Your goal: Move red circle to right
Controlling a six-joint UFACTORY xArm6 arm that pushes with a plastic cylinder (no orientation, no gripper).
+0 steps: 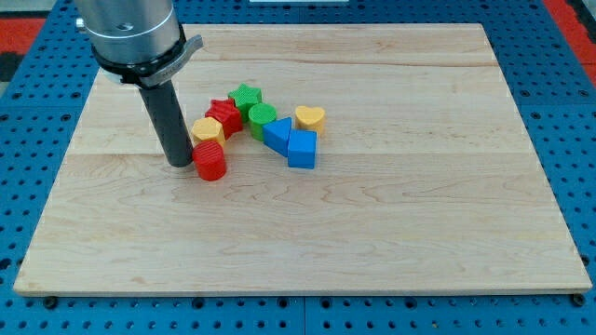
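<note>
The red circle (210, 162) is a short red cylinder on the wooden board (391, 223), left of the middle. My tip (181, 163) stands just to its left, touching or nearly touching it. Right above the red circle lies a yellow block (208, 129), and behind that a red star (223, 113). No gripper is fitted.
A cluster lies to the upper right of the red circle: a green star (246, 96), a green circle (262, 118), a yellow heart (310, 117), and two blue blocks (277, 134) (302, 149). A blue pegboard (559, 93) surrounds the board.
</note>
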